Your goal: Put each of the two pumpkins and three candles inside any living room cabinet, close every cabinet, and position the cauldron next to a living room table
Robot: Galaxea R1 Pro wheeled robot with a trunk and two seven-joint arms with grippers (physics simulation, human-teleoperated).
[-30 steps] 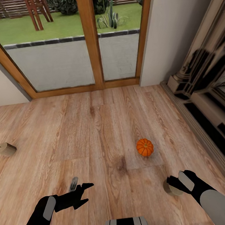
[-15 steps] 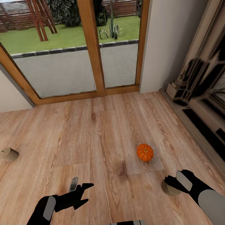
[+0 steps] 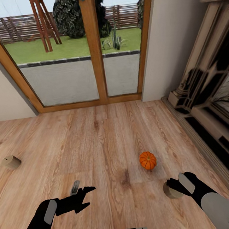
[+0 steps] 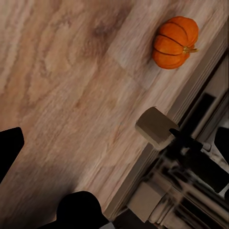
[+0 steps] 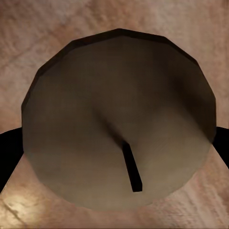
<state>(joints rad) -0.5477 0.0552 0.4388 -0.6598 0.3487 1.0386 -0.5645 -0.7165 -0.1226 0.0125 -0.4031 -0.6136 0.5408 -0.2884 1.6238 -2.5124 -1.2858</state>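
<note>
A light brown wooden plank floor (image 3: 96,145) runs up to tall wood-framed glass doors (image 3: 93,49). No writing shows. A small round orange pumpkin (image 3: 148,160) sits near the right hand (image 3: 172,187), which grips a stubby tan candle (image 3: 170,191). The left hand (image 3: 82,192) is spread wide, holding nothing. Another tan candle (image 3: 11,162) lies far left.

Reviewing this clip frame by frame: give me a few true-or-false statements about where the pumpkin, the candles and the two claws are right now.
1. The right claw is closed on a candle. True.
2. The pumpkin sits inside a cabinet. False: it rests on the wooden floor.
3. The left claw holds the pumpkin. False: it is open and holds nothing.
4. Another candle lies on the floor to the robot's far left. True.
5. The pumpkin touches the held candle. False: bare floor shows between them.
</note>
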